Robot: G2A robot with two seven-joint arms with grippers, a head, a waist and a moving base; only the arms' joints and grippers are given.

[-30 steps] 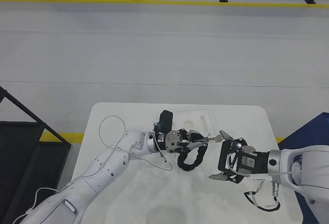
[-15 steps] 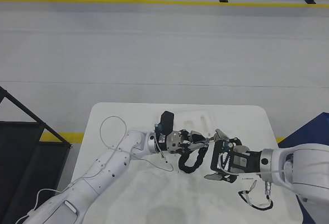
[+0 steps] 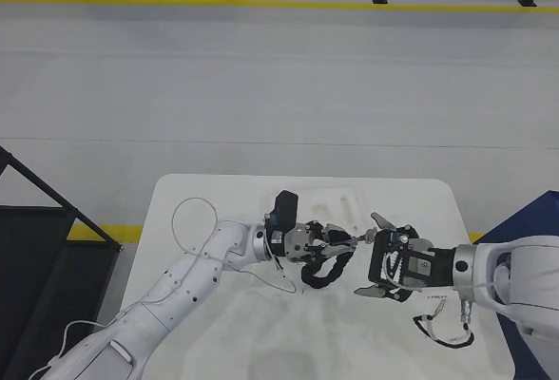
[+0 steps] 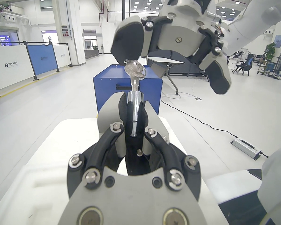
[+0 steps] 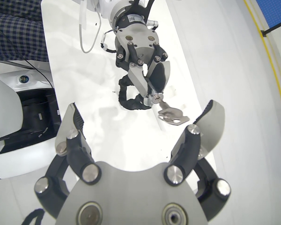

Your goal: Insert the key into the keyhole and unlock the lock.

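Top view: found left gripper clamped on the cable lock near the centre of the table, key seated in the keyhole, jutting toward 3 o'clock. Left wrist view: saw fingers pinching the chrome cylinder, key bow just beside one pad of the right gripper. Right wrist view: noted own fingers spread wide, flanking the key bow.

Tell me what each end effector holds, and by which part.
The left end effector grips the lock by its chrome cylinder; the right end effector, open, holds nothing.
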